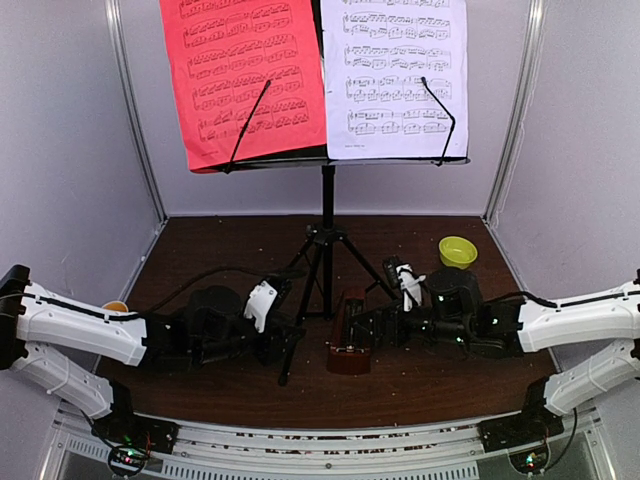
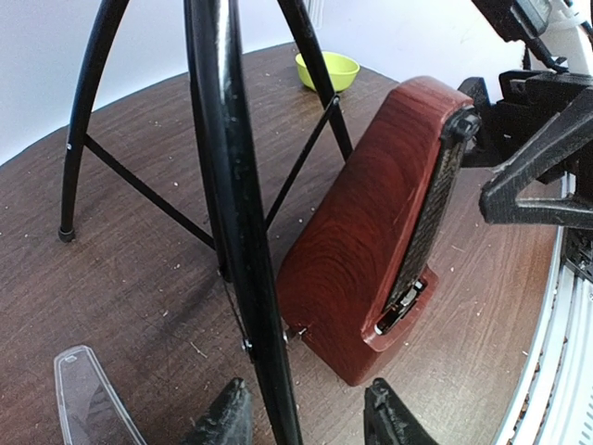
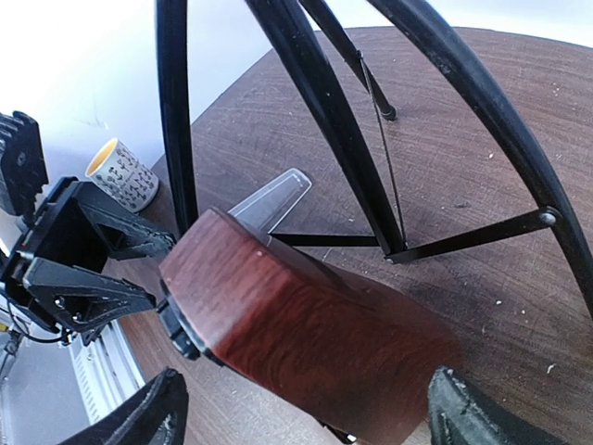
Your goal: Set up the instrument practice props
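The black music stand (image 1: 327, 190) stands at the table's middle on tripod legs, with a red sheet (image 1: 245, 70) on the left of its desk and a white sheet (image 1: 395, 75) on the right. The brown metronome (image 1: 349, 342) stands upright in front of the legs. My left gripper (image 1: 290, 335) is partly closed just left of it. In the left wrist view (image 2: 306, 422) a tripod leg (image 2: 232, 213) passes between its fingertips, with the metronome (image 2: 371, 250) beyond. My right gripper (image 1: 378, 325) is open; in the right wrist view (image 3: 310, 417) its fingers straddle the metronome (image 3: 296, 334) without touching it.
A yellow-green bowl (image 1: 457, 250) sits at the back right. A patterned mug (image 3: 120, 174) stands at the left, behind my left arm. A clear plastic piece (image 2: 88, 399) lies flat on the table by the tripod legs. Grey walls close in on both sides.
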### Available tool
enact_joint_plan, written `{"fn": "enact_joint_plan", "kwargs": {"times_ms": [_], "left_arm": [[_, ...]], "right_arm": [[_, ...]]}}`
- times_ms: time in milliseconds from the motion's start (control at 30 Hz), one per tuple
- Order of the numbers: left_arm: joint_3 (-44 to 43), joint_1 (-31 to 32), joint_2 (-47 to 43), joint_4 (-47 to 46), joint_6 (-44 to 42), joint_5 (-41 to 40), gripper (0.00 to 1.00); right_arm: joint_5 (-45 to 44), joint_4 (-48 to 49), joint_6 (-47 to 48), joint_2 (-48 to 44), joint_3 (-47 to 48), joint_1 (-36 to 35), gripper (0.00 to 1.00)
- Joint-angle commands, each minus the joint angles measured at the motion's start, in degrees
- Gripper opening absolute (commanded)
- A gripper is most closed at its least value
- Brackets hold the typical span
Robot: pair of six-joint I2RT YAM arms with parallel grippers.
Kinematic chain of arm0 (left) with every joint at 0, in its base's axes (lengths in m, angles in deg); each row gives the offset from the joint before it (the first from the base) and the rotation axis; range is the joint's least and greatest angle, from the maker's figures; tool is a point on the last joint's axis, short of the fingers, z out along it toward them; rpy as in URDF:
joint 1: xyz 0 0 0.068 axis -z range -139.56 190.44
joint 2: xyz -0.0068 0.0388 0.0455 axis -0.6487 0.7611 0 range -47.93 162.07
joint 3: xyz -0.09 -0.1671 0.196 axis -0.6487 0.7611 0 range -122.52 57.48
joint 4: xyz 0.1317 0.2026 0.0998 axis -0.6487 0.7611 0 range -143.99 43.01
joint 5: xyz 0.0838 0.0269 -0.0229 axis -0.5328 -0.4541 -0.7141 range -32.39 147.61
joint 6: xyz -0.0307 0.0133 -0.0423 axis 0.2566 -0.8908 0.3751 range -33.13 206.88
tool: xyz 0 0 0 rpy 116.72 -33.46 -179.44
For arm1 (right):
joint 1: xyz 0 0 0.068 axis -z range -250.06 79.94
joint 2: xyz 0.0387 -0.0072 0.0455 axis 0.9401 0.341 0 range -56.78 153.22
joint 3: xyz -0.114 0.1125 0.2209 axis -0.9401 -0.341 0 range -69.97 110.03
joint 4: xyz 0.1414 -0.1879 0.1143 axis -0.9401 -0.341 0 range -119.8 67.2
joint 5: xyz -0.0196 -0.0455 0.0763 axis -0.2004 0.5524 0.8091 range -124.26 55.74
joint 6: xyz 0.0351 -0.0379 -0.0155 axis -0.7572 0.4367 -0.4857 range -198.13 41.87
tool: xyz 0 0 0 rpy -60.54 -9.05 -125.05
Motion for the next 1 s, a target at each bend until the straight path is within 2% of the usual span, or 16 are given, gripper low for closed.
{"fn": "enact_joint_plan", "kwargs": {"times_ms": [0,467,500,667,733,867,967], "left_arm": [[0.53,-0.3,-1.14,-2.94,0.41,-0.8,0.43],[0.76,-0.3,-1.58,-2.24,0.04,-1.34,0.43],[0.75,-0.3,-1.57,-2.21,-0.03,-1.3,0.43],[0.82,-0.3,-1.4,-2.54,-0.05,-1.25,0.43],[0.82,-0.3,-1.31,-2.56,-0.05,-1.24,0.43],[0.69,-0.3,-1.31,-2.56,-0.18,-1.33,0.43],[0.68,-0.3,-1.39,-2.42,-0.21,-1.4,0.43]], "right_arm": [[-3.72,-0.22,-0.03,1.05,1.77,-0.41,0.87],[-7.8,-2.96,-1.03,0.63,1.02,-0.44,0.64],[-7.42,-2.81,-0.84,0.59,0.99,-0.41,0.65],[-3.78,-2.02,0.59,1.14,1.54,-0.69,0.84],[-3.52,-1.93,1.02,1.53,2.21,-0.99,0.88],[-3.89,-2.37,1.71,2.66,3.85,-1.24,0.9],[-5.92,-3.14,1.33,3.32,4.9,-1.2,0.87]]}}
